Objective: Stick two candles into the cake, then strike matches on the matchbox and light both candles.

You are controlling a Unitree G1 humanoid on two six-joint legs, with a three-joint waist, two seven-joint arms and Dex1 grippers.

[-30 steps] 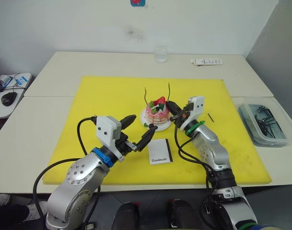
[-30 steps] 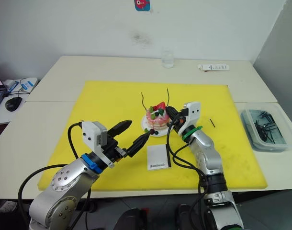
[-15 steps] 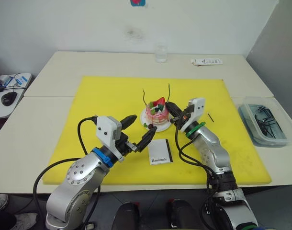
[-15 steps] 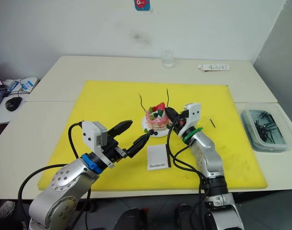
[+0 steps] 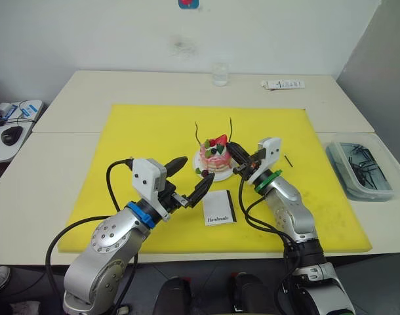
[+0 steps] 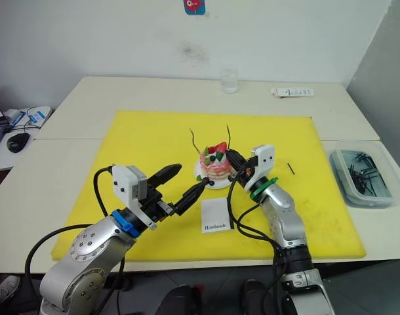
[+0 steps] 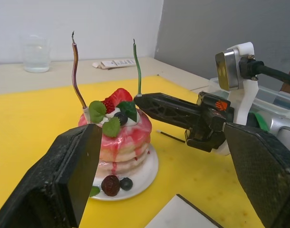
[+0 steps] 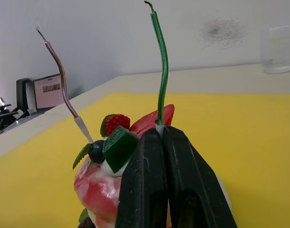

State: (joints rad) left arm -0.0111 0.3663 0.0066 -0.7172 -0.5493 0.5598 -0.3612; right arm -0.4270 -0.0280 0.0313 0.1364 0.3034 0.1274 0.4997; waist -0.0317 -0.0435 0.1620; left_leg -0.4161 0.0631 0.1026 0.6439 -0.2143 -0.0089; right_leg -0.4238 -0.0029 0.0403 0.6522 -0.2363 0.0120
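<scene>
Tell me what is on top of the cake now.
On the cake stand two candles, with a strawberry, dark berries and green bits. The shut right gripper holds the green candle's base, hiding where it enters the cake.

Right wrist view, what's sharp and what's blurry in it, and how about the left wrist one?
Right wrist view: the green candle and cake are sharp, the glass and far wall soft. Left wrist view: the cake and right tool are crisp, the left tool's near fingers are blurred dark slabs.

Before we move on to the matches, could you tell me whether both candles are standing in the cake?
Yes: both candles stand upright in the cake.
</scene>
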